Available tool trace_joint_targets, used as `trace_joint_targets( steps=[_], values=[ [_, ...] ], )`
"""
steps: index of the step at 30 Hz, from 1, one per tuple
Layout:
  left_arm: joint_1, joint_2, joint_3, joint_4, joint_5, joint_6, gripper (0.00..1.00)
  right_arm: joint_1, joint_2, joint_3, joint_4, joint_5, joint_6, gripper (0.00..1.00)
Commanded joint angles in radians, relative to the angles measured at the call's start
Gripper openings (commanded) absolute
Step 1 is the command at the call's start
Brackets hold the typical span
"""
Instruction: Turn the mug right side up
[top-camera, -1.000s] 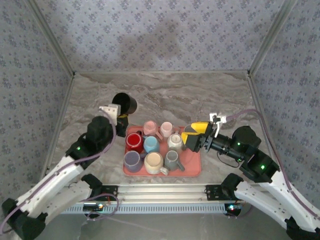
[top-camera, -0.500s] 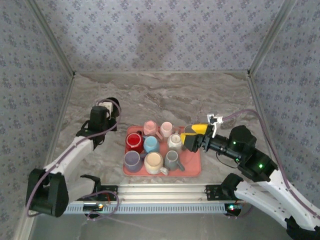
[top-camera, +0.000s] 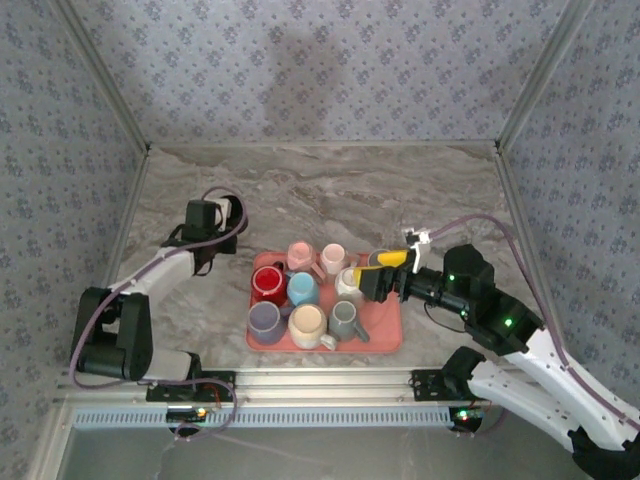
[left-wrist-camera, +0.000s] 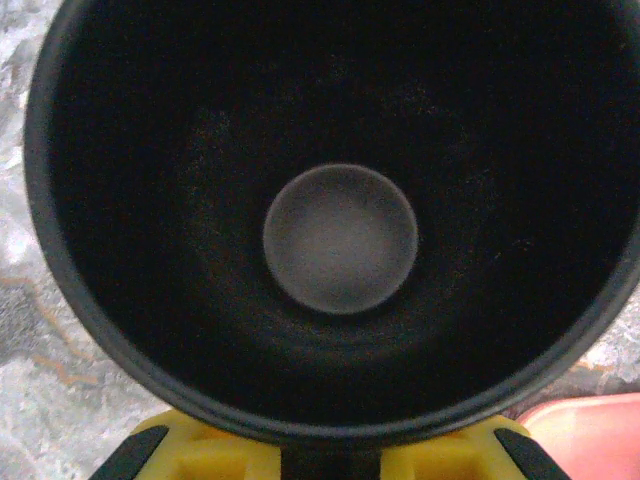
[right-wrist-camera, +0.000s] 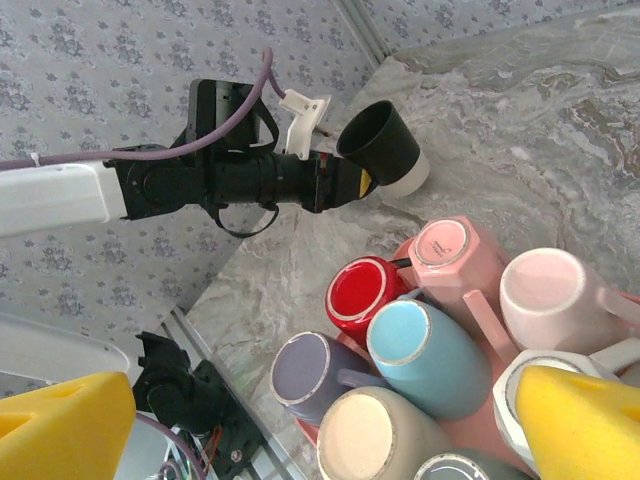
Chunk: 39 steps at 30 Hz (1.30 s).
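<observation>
The black mug (right-wrist-camera: 383, 140) has been carried away from the red tray (top-camera: 385, 336) in the last second. The left arm has been swung out to the left, and the mug has been brought down near the marble table (top-camera: 340, 190). The mug is pinched by its handle in the left gripper (right-wrist-camera: 347, 180), and the yellow fingers (left-wrist-camera: 190, 455) are squeezed tight on it. It sits right at the tips of those fingers. The right gripper (top-camera: 378, 272) is held wide apart with nothing in it, over the mugs on the tray. In the right wrist view the mug's mouth is tipped up and its pale bottom is turned down, so the turn looks nearly done. It cannot be told if the bottom is touching the table. The mug is black outside and dark inside, and a round grey floor is seen deep down.
</observation>
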Motion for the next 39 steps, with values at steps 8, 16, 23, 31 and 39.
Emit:
trace_joint_targets(
  steps=[8,16,23,31,39],
  values=[
    [-0.013,0.066,0.088,0.071,-0.02,0.01,0.0,0.002,0.016,-0.009,-0.044,0.025,-0.004,1.0],
    [-0.035,0.112,0.118,0.074,-0.058,0.017,0.05,-0.002,0.037,-0.01,-0.079,0.025,-0.005,1.0],
    [-0.045,0.172,0.183,0.019,-0.071,0.006,0.07,-0.005,0.044,-0.025,-0.069,0.02,0.004,1.0],
    [-0.054,0.23,0.253,-0.045,-0.073,0.007,0.18,-0.012,0.051,-0.023,-0.072,0.014,0.004,1.0],
    [-0.058,0.212,0.231,-0.033,-0.08,-0.015,0.36,-0.017,0.049,-0.012,-0.084,0.012,0.0,1.0]
  ],
)
